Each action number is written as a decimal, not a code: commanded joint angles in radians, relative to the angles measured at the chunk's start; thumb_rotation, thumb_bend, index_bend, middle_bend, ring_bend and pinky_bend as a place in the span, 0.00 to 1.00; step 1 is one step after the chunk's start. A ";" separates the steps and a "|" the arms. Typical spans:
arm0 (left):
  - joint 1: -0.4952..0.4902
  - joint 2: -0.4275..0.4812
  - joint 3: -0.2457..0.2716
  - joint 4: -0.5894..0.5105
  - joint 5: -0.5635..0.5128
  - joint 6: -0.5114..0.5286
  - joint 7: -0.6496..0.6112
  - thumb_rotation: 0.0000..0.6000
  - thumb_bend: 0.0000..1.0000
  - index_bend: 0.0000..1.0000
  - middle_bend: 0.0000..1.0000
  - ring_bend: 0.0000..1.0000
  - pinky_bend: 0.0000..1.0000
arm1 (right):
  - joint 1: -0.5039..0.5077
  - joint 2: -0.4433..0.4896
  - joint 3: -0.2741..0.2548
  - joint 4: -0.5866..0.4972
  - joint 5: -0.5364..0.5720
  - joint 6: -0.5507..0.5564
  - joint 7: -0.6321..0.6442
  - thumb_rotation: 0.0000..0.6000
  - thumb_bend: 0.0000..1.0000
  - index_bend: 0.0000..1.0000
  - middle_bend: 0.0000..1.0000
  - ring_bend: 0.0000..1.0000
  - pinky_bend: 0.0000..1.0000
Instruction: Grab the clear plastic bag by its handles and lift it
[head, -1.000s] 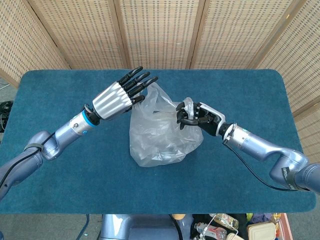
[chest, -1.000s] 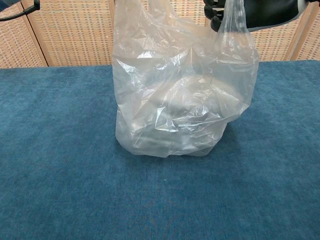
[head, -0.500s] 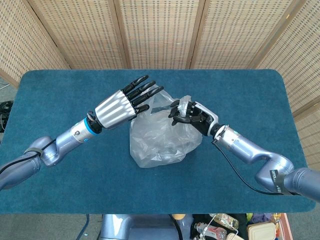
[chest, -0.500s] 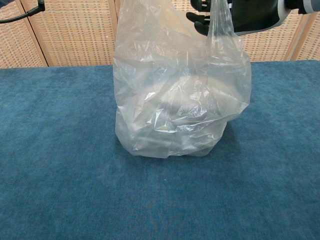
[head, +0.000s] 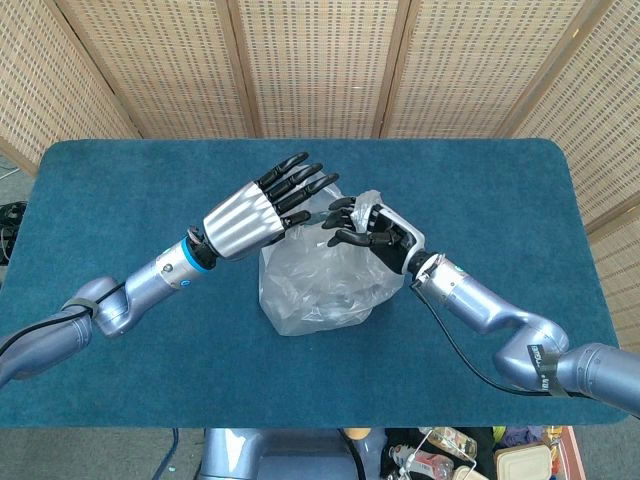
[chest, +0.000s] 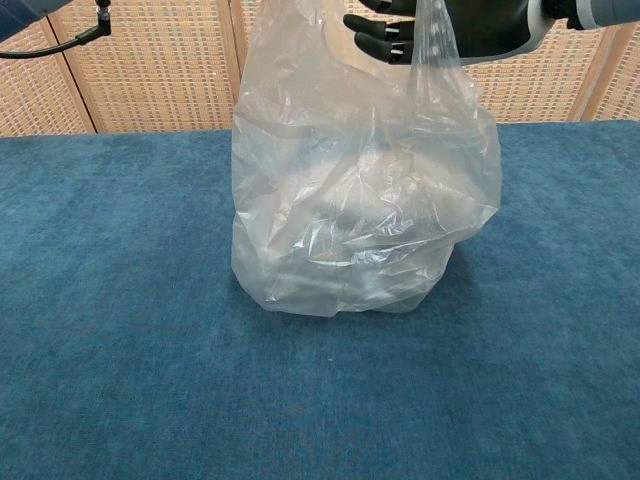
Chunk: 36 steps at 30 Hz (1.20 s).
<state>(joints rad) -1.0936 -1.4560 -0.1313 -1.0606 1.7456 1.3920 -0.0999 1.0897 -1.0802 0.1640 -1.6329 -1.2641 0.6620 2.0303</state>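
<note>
right hand through handle of clear crinkled plastic bag on blue surface; left hand above, fingers spread.

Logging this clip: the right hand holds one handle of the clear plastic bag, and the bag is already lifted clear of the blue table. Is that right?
Not quite. The right hand does hold a handle, but the clear plastic bag is not lifted: in the chest view its bottom rests on the blue table. The left hand hovers open beside the bag's top.
</note>
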 joint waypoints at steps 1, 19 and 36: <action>-0.004 -0.007 -0.010 0.001 -0.009 -0.007 0.001 1.00 0.52 0.68 0.00 0.00 0.04 | -0.015 -0.013 0.026 0.002 -0.003 -0.010 -0.014 1.00 0.00 0.35 0.41 0.27 0.33; -0.014 -0.030 -0.037 -0.023 -0.032 -0.037 0.000 1.00 0.52 0.67 0.00 0.00 0.04 | -0.070 -0.081 0.166 0.018 -0.024 -0.100 -0.055 1.00 0.00 0.32 0.37 0.23 0.31; -0.017 -0.034 -0.058 -0.047 -0.054 -0.060 0.005 1.00 0.52 0.67 0.00 0.00 0.04 | -0.085 -0.149 0.246 0.073 0.006 -0.135 -0.089 1.00 0.00 0.32 0.37 0.23 0.30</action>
<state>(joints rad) -1.1106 -1.4898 -0.1895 -1.1076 1.6912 1.3322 -0.0949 1.0052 -1.2247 0.4047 -1.5662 -1.2677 0.5331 1.9528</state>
